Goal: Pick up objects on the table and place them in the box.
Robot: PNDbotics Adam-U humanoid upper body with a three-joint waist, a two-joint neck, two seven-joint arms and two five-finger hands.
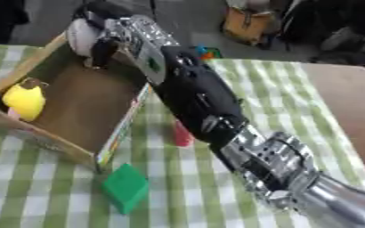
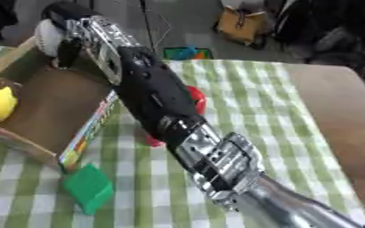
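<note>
The right hand (image 1: 100,33) is held over the box's (image 1: 30,67) far corner, fingers curled round a white object (image 1: 80,35), apparently for release inside. A yellow item (image 1: 23,101) is already boxed; a green block (image 1: 126,187) remains on the table (image 1: 294,102).

Right robot hand (image 1: 100,38) apparently curled.

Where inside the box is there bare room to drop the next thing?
The box floor is bare through the middle, between the yellow object at its left wall and the right robot hand, which crowds the far corner with a white object.
</note>
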